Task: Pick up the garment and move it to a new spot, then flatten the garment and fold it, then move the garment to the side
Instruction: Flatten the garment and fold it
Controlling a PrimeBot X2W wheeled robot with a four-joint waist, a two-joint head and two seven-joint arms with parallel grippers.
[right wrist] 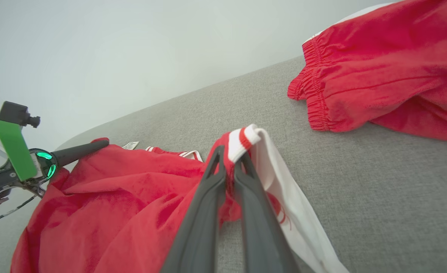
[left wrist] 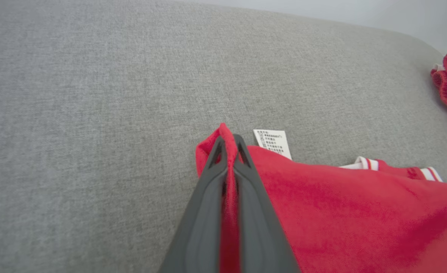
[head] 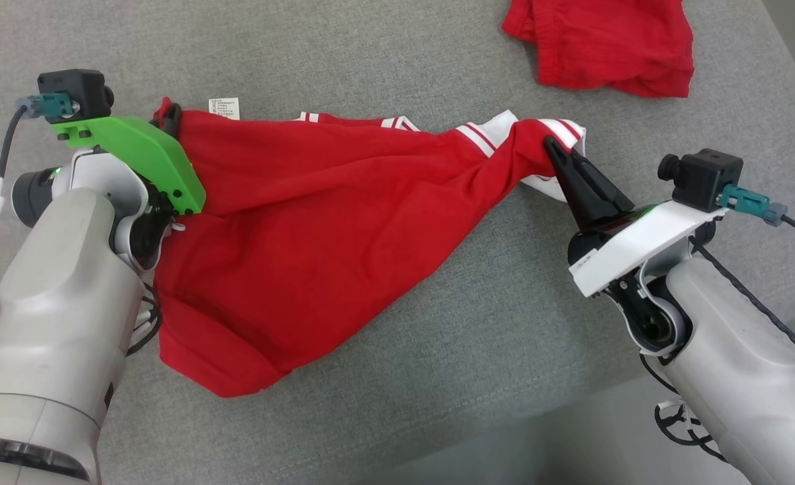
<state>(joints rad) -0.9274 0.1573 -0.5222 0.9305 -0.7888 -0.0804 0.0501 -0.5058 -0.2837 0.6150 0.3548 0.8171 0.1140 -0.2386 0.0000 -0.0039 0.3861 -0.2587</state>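
Garment (head: 303,222), crumpled red knit, white-striped trim (head: 478,137), pinched tight in left pincer (left wrist: 228,142) and right pincer (right wrist: 229,155).

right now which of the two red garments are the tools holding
The red garment with white striped trim, stretched between the left tool and right tool. The red shorts with the gathered waistband lie untouched, apart from both.

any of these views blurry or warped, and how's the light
Head view: sharp, with even soft light and no glare on the garment. Left wrist view: the left hand goes soft toward the bottom edge, and the grey cushion looks bowed at its far edge. Right wrist view: the right hand blurs near the lens, and the wall is pale and washed out.
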